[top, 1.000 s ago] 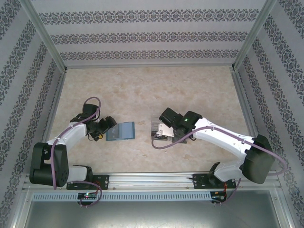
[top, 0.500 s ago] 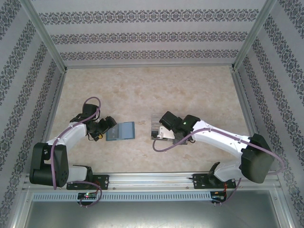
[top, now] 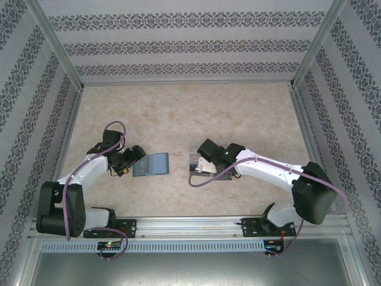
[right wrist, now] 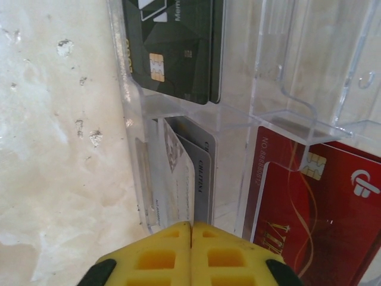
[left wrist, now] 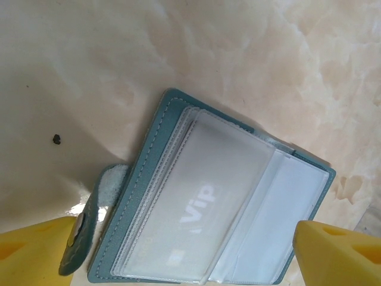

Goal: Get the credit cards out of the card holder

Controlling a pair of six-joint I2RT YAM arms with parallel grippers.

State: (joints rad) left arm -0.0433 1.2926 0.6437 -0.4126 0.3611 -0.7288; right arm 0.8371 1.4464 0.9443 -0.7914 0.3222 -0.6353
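Observation:
The teal card holder lies open on the table, its clear sleeves facing up. A pale credit card marked "Vip" sits inside one sleeve. My left gripper is open, one yellow finger on each side of the holder, which in the top view is the teal card holder just right of that left gripper. My right gripper is shut on a white credit card, held on edge inside a compartment of the clear plastic box. From above, the right gripper is over that box.
The clear compartmented box holds dark cards at the top, grey cards beside the held one, and red cards at the right. Bare marble table lies to the left of the box and behind both arms.
My right arm has swung a little to the left and settled over the clear box with the white card. The left arm and the card holder have stayed where they were.

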